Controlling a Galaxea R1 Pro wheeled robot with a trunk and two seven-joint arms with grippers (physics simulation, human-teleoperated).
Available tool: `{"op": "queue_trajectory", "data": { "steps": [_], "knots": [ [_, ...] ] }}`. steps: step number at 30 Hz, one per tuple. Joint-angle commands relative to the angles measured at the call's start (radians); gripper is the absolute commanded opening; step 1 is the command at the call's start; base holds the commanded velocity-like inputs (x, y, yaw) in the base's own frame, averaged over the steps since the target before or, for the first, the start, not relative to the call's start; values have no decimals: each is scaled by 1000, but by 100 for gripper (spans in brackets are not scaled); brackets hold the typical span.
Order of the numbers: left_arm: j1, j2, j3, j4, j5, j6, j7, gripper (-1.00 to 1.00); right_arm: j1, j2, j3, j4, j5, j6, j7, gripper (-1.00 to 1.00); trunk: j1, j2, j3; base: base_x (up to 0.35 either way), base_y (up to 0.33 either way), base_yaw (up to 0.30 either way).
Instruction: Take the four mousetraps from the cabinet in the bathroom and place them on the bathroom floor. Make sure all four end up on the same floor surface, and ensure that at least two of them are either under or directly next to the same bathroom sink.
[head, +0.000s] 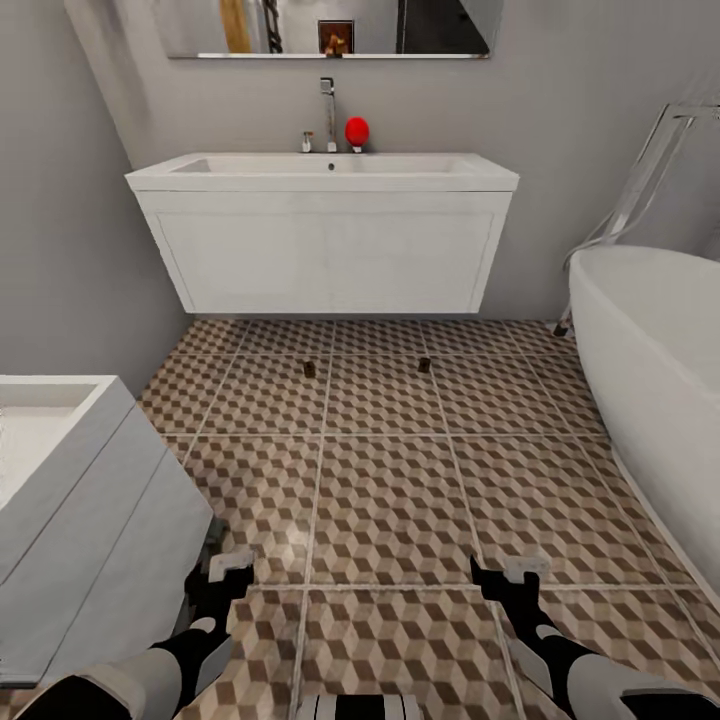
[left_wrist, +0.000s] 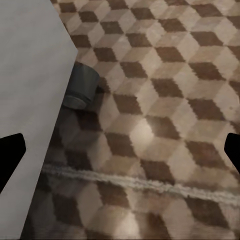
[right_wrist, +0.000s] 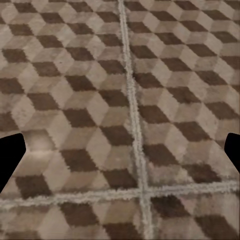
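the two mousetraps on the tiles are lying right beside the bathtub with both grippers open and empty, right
Not quite. In the head view the two mousetraps lie on the bathroom floor just in front of the bathroom sink, well apart from the bathtub. The left gripper and right gripper are indeed open and empty.

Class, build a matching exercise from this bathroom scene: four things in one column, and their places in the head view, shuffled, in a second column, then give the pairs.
Things
1. bathroom sink
2. bathtub
3. red ball
4. white drawer unit

Places
A. at the right edge, standing on the floor
B. on the basin rim, beside the tap
C. at the lower left, near the left end effector
D. hung on the far wall, centre, under the mirror

Pairs: 1-D, 2-A, 3-B, 4-C
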Motion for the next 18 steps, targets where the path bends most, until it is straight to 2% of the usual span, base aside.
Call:
{"op": "queue_trajectory", "data": {
  "steps": [1, 7, 8, 18],
  "knots": [
    [2, 0, -9, 4, 5, -3, 4, 100, -1, 0, 6, 6, -10, -5, 3, 100, -1, 0, 3, 0, 0, 0],
    [29, -2, -9, 11, 16, -4, 4, 100, 0, 0, 6, 23, -10, -5, 3, 100, -3, 1, 26, 0, 0, 0],
    [42, -4, -9, 12, 52, -5, 0, 100, 4, -1, 6, 25, -10, -5, 3, 100, -4, 2, 30, 0, 0, 0],
    [47, -15, -9, 13, 67, -5, -45, 100, 6, -1, 6, 26, -8, -5, 3, 100, -8, 4, 69, 0, 0, 0]
  ]
}}
